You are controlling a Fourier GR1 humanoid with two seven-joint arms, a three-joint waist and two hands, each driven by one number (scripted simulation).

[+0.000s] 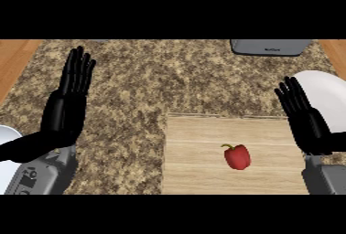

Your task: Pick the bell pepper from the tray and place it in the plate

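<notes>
A red bell pepper [237, 156] with a green stem lies on the pale wooden tray [196, 151] at the lower middle right. A white plate [327, 93] sits at the right edge, partly hidden behind my right hand [307, 123]. That hand stands open, fingers straight and pointing up, to the right of the pepper and apart from it. My left hand [66, 105] is open too, fingers up, at the left side over the granite counter, far from the tray.
A grey appliance [270, 46] sits at the far edge, upper right. Wood flooring shows beyond the counter at both upper corners. A white rounded object [7, 137] peeks in at the lower left edge.
</notes>
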